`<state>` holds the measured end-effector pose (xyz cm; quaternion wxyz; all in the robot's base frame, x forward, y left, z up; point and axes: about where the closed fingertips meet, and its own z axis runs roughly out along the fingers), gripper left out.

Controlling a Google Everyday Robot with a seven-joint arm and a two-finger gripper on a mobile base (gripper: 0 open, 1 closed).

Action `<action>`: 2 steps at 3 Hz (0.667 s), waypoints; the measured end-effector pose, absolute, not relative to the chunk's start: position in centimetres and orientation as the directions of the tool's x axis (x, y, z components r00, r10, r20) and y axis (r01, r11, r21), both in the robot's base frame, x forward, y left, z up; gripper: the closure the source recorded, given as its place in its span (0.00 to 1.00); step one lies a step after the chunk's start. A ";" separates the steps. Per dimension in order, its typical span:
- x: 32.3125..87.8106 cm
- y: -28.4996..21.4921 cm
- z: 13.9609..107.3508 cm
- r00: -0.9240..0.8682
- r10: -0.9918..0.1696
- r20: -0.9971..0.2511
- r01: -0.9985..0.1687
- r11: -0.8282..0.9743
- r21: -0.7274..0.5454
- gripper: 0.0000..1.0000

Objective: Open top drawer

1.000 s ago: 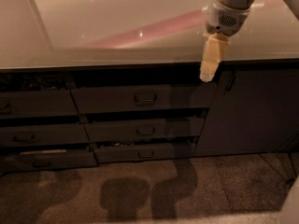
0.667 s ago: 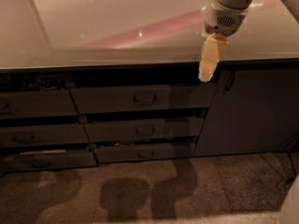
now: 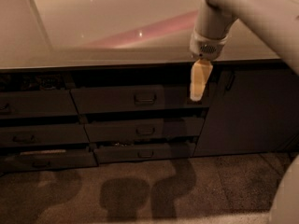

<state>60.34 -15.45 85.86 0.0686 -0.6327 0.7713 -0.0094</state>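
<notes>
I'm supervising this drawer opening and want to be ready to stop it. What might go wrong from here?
The gripper hangs at the right end of the top drawer, well right of its loop pull, so it may miss the pull. The cabinet door handle looks closer, so it might snag that. The drawer below has a similar pull, an easy wrong target.

Dim, warm-toned light, with glare on the glossy tabletop [image 3: 117, 27].
A pink streak and small bright specks reflect off the tabletop. The drawer fronts [image 3: 140, 129] below sit in deep shade. The pale claw [image 3: 197, 80] hangs lit at the tabletop's front edge, right of centre. Soft dark shadows pool on the floor [image 3: 224, 185].
</notes>
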 end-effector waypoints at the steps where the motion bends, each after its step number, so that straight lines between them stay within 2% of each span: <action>1: 60.0 -14.7 83.3 -0.158 -0.985 -0.065 -0.985 0.162 -0.065 0.00; 2: 59.8 -14.1 81.6 -0.133 -0.990 -0.050 -0.991 0.134 -0.024 0.00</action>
